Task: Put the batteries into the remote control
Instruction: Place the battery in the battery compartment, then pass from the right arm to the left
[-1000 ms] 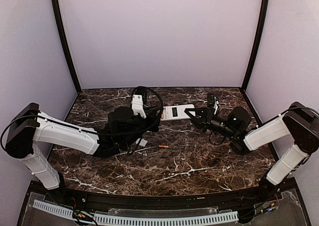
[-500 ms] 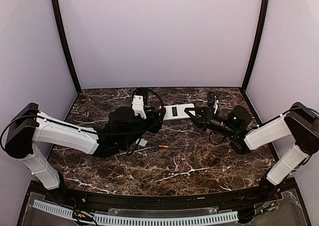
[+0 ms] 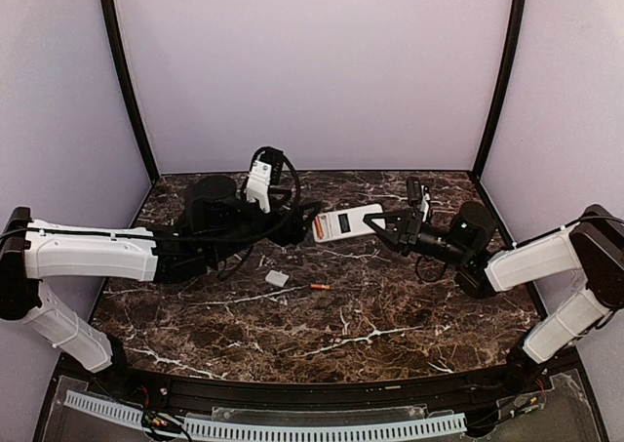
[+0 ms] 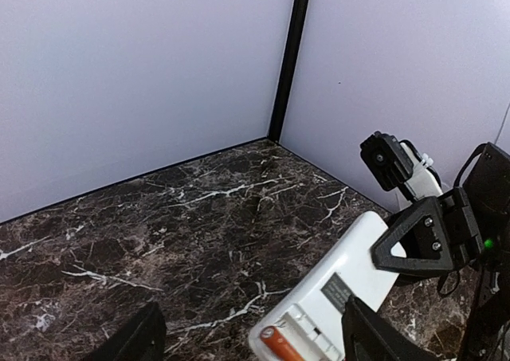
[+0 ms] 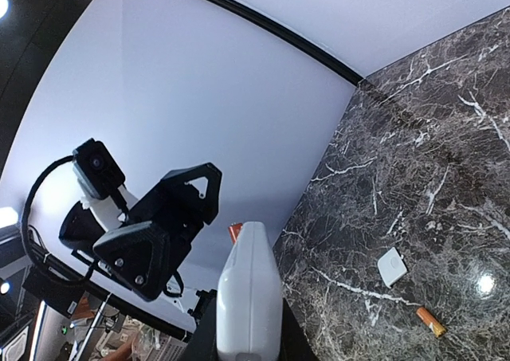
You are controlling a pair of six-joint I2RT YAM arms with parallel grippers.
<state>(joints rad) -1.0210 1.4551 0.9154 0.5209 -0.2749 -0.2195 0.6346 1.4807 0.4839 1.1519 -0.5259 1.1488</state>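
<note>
**Mia:** Dark marble table [image 3: 409, 330], pale purple walls all round. What are the jaws doing?

**Sam:** The left gripper [image 4: 251, 321] has its jaws wide apart and holds nothing. One end of the remote control [image 3: 346, 223] sits just between them, in the middle of the top view. The right gripper [image 3: 382, 225] pinches the other end and holds it up off the table.

**Mia:** Where are the batteries?

**Sam:** One orange battery [image 4: 279, 347] pokes out of the open end of the remote control, at the bottom of the left wrist view. The other battery [image 3: 319, 287] lies on the table below it, just right of a small white piece [image 3: 278, 278].

**Mia:** What could go wrong?

**Sam:** I think that battery may not be pushed all the way in. If the remote control tips, it could slide out and roll away. The open fingers could also bump the remote control and twist it in the pinch.
</note>
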